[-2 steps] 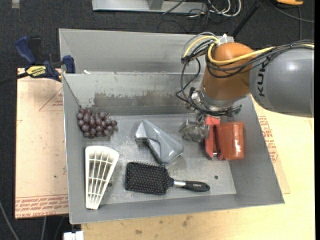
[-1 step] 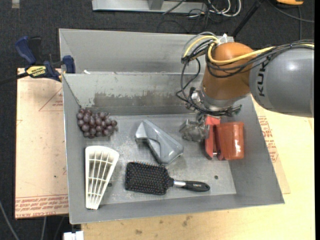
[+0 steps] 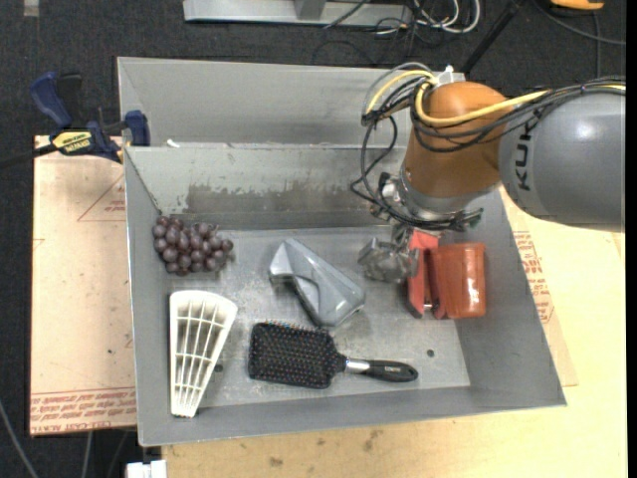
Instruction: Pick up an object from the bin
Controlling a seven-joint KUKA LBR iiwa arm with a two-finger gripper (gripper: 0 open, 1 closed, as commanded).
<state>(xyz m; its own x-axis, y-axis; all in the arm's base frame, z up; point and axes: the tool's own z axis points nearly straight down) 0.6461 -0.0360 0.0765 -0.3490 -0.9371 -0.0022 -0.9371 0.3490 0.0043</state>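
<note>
1. The gripper [image 3: 388, 259] hangs low inside the grey metal bin [image 3: 299, 182], close to the floor in the right half. Above it are the arm's orange cover [image 3: 453, 142] and looped cables [image 3: 383, 108].
2. Whether the gripper is open or closed cannot be told. Its lower end shows only as a small cluster of metal, partly hidden by the wrist above it.
3. The thing nearest the gripper is a red-orange block [image 3: 463, 280]. It lies just beside the gripper, toward the view's right and a little nearer the bin's front.
4. The block's long side runs front to back. A flatter red strip along its near side faces the gripper. Whether the gripper touches that strip cannot be told.
5. On the gripper's other side, toward the view's left and slightly forward, lies a grey wedge-shaped thing like a stapler [image 3: 317, 282]. It is near the gripper but apart from it.
6. A black hairbrush [image 3: 299, 357] lies forward and to the left of the gripper, well apart. Its handle points toward the view's right, and the tip ends almost straight in front of the gripper.
7. A bunch of dark grapes [image 3: 189, 244] sits far to the gripper's left, at about the same depth, by the bin's left wall.
8. A white slotted scoop [image 3: 196, 347] is the farthest thing from the gripper, to its left and forward. It lies just beside the hairbrush's head.
</note>
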